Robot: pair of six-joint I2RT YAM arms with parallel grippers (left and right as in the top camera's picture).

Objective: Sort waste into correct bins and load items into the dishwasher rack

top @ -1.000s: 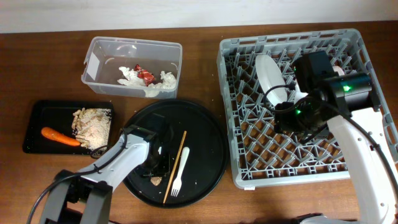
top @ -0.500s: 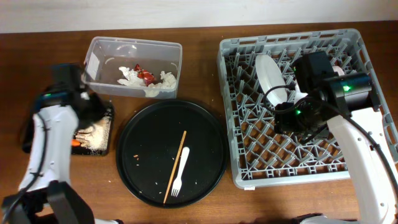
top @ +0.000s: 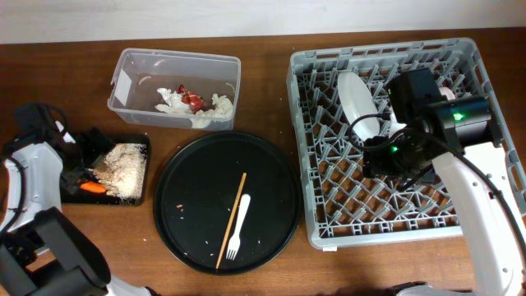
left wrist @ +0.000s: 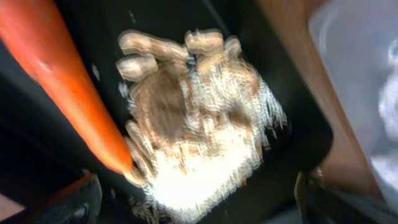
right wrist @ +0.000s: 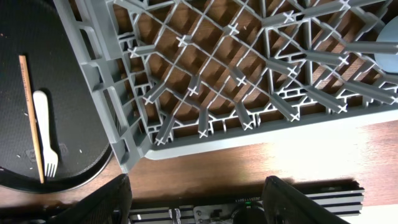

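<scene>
Left gripper (left wrist: pixel 199 202): spread wide and empty. It hangs low over the black tray (top: pixel 145 171), right above the food scraps (left wrist: pixel 193 137) and the carrot (left wrist: pixel 68 93).
Right gripper (right wrist: pixel 199 196): fingers far apart with nothing between them, over the near rim of the rack (top: pixel 301 164) where it meets bare wood.
Edges: the round tray (top: pixel 193 185) lies just beside the black tray on one side and close to the rack's wall on the other. The clear tub (top: pixel 122 82) sits just past its far rim.
Open room: the widest bare wood is the gap between tub and rack, along with the table's far left corner.
Waste: the scraps are a beige, crumbly heap with a browner patch, and the carrot's thin end touches its edge — both in the black tray. Crumpled tissues (top: pixel 219 108) and a red wrapper (top: pixel 191 100) lie in the tub.
Rack: grey plastic, square, with a lattice floor and upright pegs. A white plate (top: pixel 358 100) stands on edge among the pegs at the far side.
Fork (top: pixel 238 227): white plastic, flat on the round tray with its tines toward the near edge, beside a thin wooden stick (top: pixel 233 215).
Textures: the tub is thin, see-through and round-cornered — the round tray is matte black and flecked with crumbs.
Table (top: pixel 263 90): dark brown wood with visible grain. A pale strip (top: pixel 246 16) runs behind its far edge.
</scene>
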